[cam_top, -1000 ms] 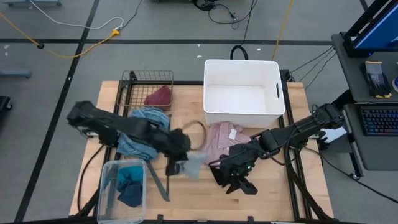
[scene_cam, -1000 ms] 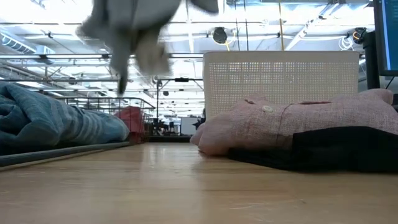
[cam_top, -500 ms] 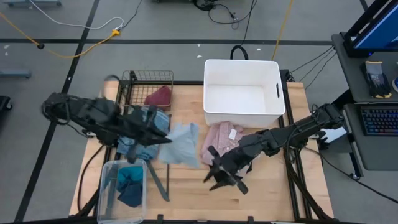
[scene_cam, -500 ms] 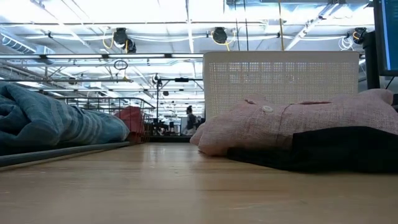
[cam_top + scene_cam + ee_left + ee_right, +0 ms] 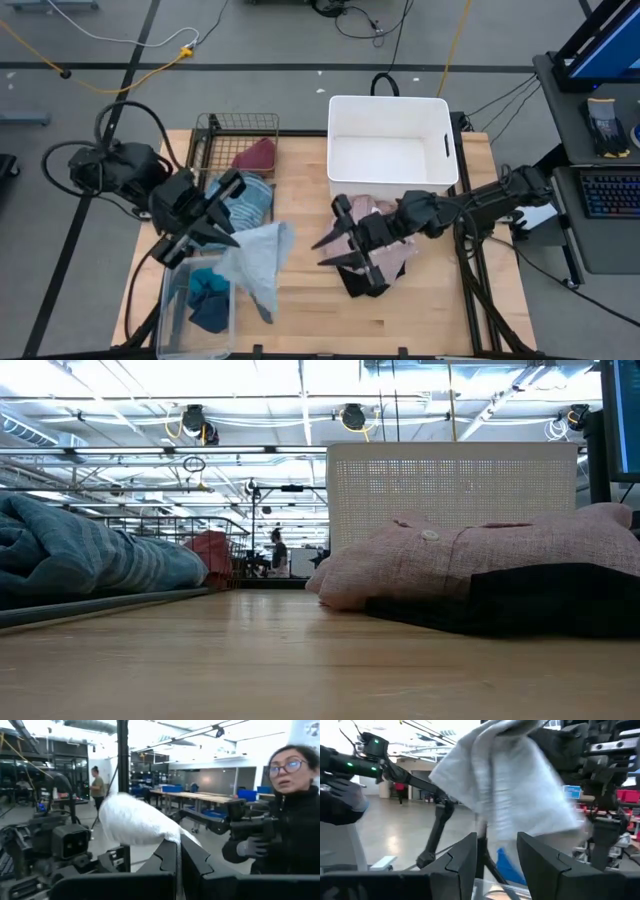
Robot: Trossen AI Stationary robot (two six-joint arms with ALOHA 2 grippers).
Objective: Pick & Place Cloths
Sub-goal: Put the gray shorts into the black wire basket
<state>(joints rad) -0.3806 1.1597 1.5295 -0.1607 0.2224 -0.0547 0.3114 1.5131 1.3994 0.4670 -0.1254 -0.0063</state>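
My left gripper point(image 5: 222, 236) stands above the table's left near part, shut on a grey-blue cloth point(image 5: 256, 262) that spreads out beside a clear bin. In the left wrist view the same cloth point(image 5: 134, 822) bulges over the shut gripper point(image 5: 178, 862). My right gripper point(image 5: 330, 236) is open at mid-table, pointing toward the left arm, and touches nothing. It hovers over the pink shirt point(image 5: 378, 212) and a black piece point(image 5: 378, 276), which lie on the table. The blue striped top point(image 5: 248, 194) lies by the wire basket, which holds a maroon piece point(image 5: 256, 155). My left gripper pinches the grey-blue cloth between its two fingers at a bunched part point(image 5: 172, 837) by its upper edge. The fingers come roughly level, pointing toward the table's right. The cloth hangs slack below and beyond them. I cannot tell whether its lower tip point(image 5: 268, 303) touches the table.
A clear plastic bin point(image 5: 176, 322) at the left near corner holds a teal piece point(image 5: 208, 296). The white tub point(image 5: 392, 148) stands at the far edge, the wire basket point(image 5: 238, 128) to its left. A person in black point(image 5: 290, 835) stands beyond the table. Bare wood lies along the near edge.
My left gripper has carried the grey-blue cloth from mid-table toward the left, up out of the low view, to beside the clear bin. My right gripper has moved toward the far and left, tipping from pointing down to nearly level.
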